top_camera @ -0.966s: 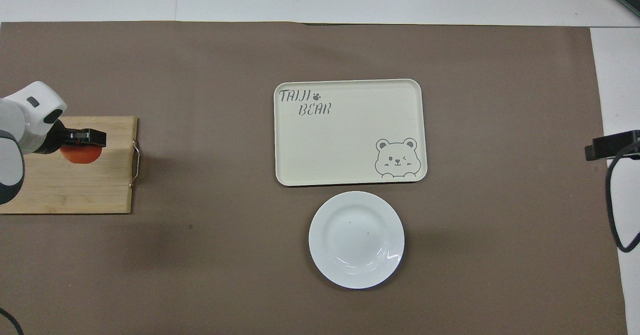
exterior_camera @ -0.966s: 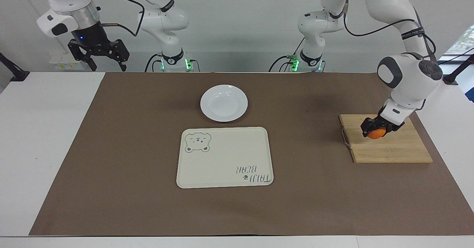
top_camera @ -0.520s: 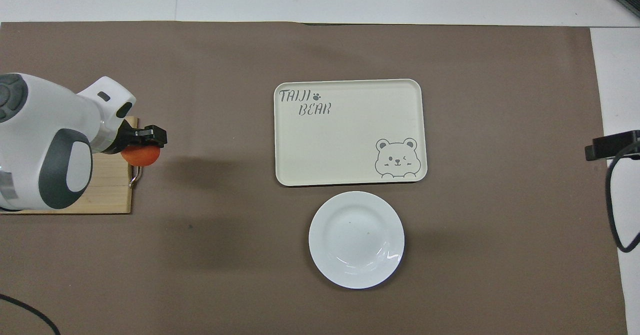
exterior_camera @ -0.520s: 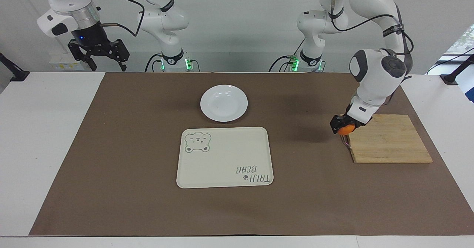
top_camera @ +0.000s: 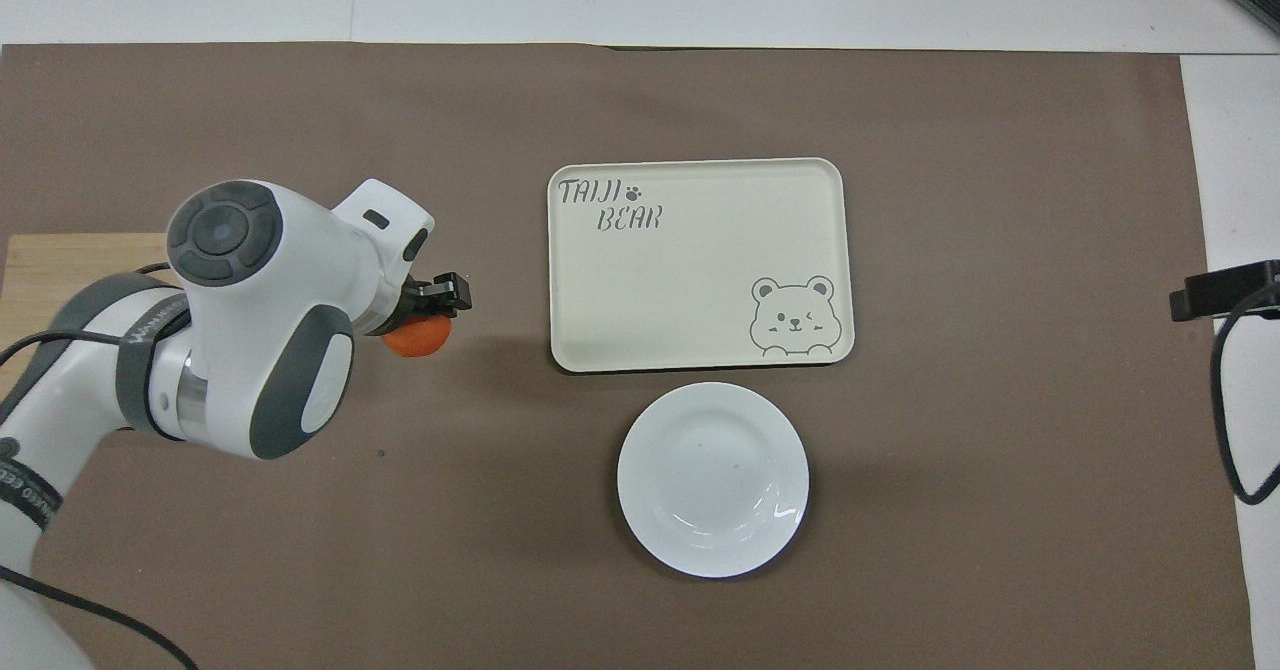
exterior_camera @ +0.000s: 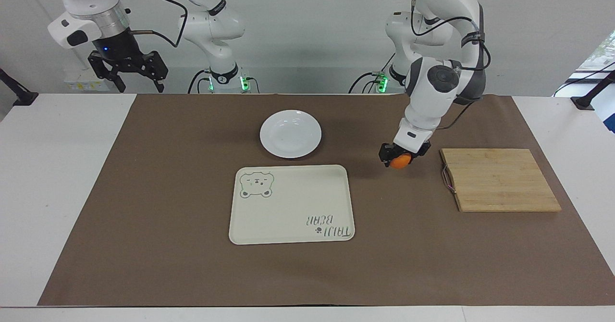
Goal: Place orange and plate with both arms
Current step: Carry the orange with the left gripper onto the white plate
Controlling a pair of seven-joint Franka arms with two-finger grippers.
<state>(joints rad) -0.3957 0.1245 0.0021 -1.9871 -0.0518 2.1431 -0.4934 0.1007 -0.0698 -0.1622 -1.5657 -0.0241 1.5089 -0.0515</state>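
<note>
My left gripper point(exterior_camera: 399, 157) is shut on the orange point(exterior_camera: 400, 161) and holds it in the air over the brown mat, between the wooden board and the cream bear tray; it also shows in the overhead view point(top_camera: 432, 312) with the orange point(top_camera: 415, 338) under it. The white plate point(exterior_camera: 290, 133) point(top_camera: 712, 478) lies empty on the mat, beside the tray and nearer to the robots. My right gripper point(exterior_camera: 129, 74) is open and waits raised at the right arm's end of the table; only a black part of it point(top_camera: 1225, 290) shows in the overhead view.
A cream bear tray point(exterior_camera: 291, 204) point(top_camera: 700, 263) lies mid-mat. A wooden cutting board point(exterior_camera: 499, 179) point(top_camera: 60, 265) with a wire handle lies at the left arm's end. A brown mat point(exterior_camera: 192, 264) covers the white table.
My left gripper has lifted the orange off the wooden board and carried it toward the tray. The board is now bare. The right arm has not moved.
</note>
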